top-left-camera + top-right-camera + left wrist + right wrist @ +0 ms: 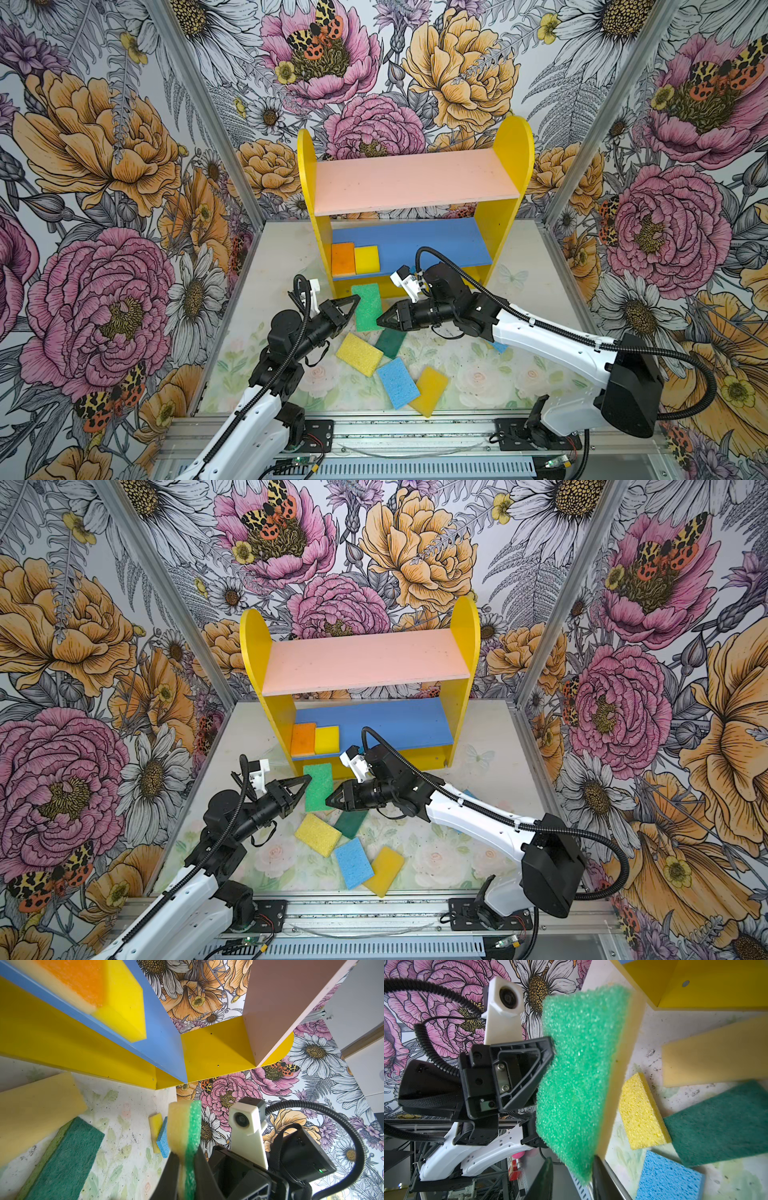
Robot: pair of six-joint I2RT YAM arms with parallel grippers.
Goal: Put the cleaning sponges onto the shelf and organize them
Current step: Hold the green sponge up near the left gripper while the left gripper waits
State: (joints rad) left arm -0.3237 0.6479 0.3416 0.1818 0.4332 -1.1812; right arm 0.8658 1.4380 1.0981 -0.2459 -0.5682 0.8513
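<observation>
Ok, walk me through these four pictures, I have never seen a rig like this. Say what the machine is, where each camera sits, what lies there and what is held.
Two robot arms stand at a table, each ending in a two-finger gripper. Two pictures look down from overhead, nearly alike; the other two come from cameras on the arms' wrists. At the back is a shelf with a pink board above and a blue board below; an orange sponge and a yellow sponge lie on the blue board. Loose on the table are a pale yellow sponge, a dark green sponge, a blue sponge and a golden sponge. The left gripper pinches a bright green sponge by one edge. The right gripper is at its opposite edge; whether it grips is unclear.
</observation>
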